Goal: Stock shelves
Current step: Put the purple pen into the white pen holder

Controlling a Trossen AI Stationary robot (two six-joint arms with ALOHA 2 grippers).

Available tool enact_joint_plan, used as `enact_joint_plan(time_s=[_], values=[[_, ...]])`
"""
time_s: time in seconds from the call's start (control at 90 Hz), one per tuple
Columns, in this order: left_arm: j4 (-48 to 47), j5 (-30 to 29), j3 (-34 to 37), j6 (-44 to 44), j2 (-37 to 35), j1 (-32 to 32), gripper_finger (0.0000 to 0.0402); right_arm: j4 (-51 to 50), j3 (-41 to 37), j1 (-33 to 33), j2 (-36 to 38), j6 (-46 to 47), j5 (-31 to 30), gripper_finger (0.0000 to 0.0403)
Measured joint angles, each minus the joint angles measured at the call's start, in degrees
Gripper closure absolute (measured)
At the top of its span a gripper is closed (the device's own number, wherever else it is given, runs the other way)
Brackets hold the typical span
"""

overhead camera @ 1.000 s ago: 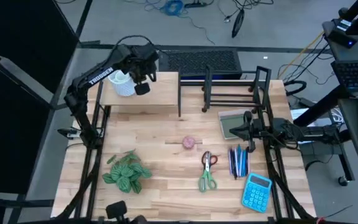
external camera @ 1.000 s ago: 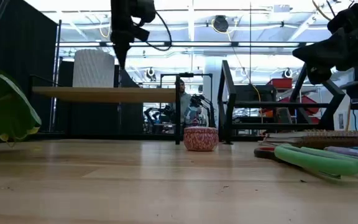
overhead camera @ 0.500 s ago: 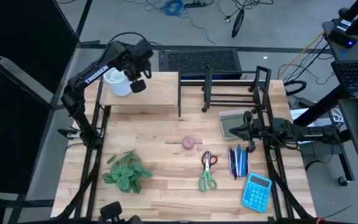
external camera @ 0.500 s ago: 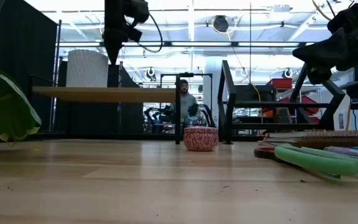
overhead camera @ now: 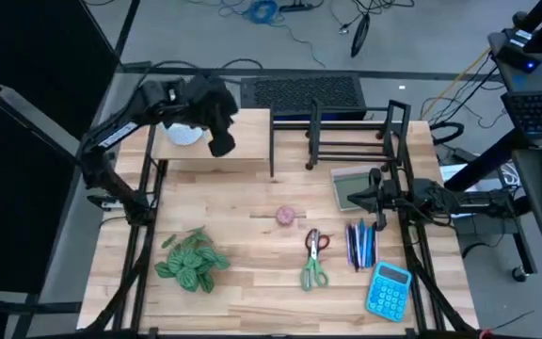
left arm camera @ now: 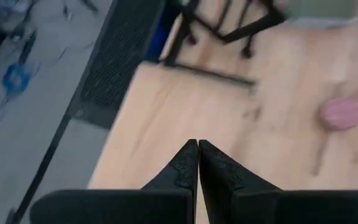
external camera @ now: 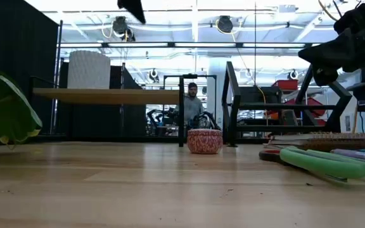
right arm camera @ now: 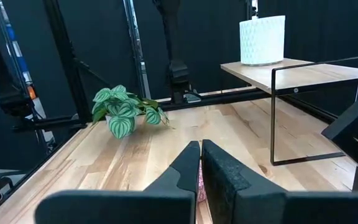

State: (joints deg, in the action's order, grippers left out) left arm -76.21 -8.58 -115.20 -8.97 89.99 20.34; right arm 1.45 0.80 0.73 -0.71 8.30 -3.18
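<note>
Cup (overhead camera: 184, 135) near riser shelf (overhead camera: 243, 141) left edge; left gripper (left arm camera: 197, 163) closed above.

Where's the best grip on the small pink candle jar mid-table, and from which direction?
Grip the pink jar across its round sides, coming straight down from above. It stands upright, squat and apart from the scissors, so there looks to be room for the fingers on both sides.

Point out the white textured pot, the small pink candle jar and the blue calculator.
White textured pot (right arm camera: 262, 40), right wrist view, middle of its side wall.
Small pink round candle jar (external camera: 204, 140), low view, front face.
Blue rectangular calculator (overhead camera: 388, 290), high view, keypad centre.
</note>
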Motion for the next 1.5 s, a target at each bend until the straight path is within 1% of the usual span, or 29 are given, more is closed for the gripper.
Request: enact_joint_plan(time_s=[0.189, 0.333, 0.444, 0.611, 0.789, 0.9, 1.0, 1.067, 1.178, 1.256, 1.378, 1.433, 1.5], values=[[1.5, -0.1, 0.8, 2.5, 0.2, -6.0, 0.0401, 0.0, 0.0, 0.0, 0.0, 0.0, 0.0, 0.0403], [5.7, -0.2, 4.4, 5.4, 0.6, -9.9, 0.0401, 0.0, 0.0, 0.0, 0.0, 0.0, 0.0, 0.0403], [13.3, 0.0, 10.3, 6.0, 0.6, -12.5, 0.0401, 0.0, 0.0, 0.0, 0.0, 0.0, 0.0, 0.0403], [24.2, 4.1, 20.6, 9.1, 0.8, -16.3, 0.0401, 0.0, 0.0, 0.0, 0.0, 0.0, 0.0, 0.0403], [33.4, 4.6, 30.3, 12.0, 0.8, -19.5, 0.0401, 0.0, 0.0, 0.0, 0.0, 0.0, 0.0, 0.0403], [40.6, 6.8, 35.4, 14.1, 0.8, -20.6, 0.0401, 0.5, 0.0, 0.0, 0.0, 0.2, 0.0, 0.0403], [46.8, 8.3, 39.8, 14.7, 0.8, -21.4, 0.0401, 0.5, 0.0, 0.0, 0.0, 4.4, 0.0, 0.0403], [50.6, 8.5, 42.5, 14.9, 0.8, -21.8, 0.0401, 0.6, 0.0, 0.0, 0.0, 7.8, 0.0, 0.0403], [57.7, 8.5, 47.2, 17.2, 0.8, -22.3, 0.0401, 0.8, 0.0, 0.0, 0.0, 9.6, 0.0, 0.0403], [62.3, 8.5, 50.2, 17.8, 0.8, -22.4, 0.0402, 1.6, 0.0, 0.0, 0.0, 13.0, 0.3, 0.0403], [67.4, 8.5, 53.2, 19.1, 0.8, -22.5, 0.0401, 4.1, 1.2, 0.7, -0.6, 13.9, 4.2, 0.0403], [68.8, 8.5, 53.6, 19.1, 0.8, -22.6, 0.0402, 4.5, 3.1, 1.4, -1.8, 13.1, 4.2, 0.0403], [69.6, 8.5, 53.6, 19.1, 0.7, -22.5, 0.0401, 2.7, 6.2, 2.0, -4.8, 11.4, 2.2, 0.0403]])
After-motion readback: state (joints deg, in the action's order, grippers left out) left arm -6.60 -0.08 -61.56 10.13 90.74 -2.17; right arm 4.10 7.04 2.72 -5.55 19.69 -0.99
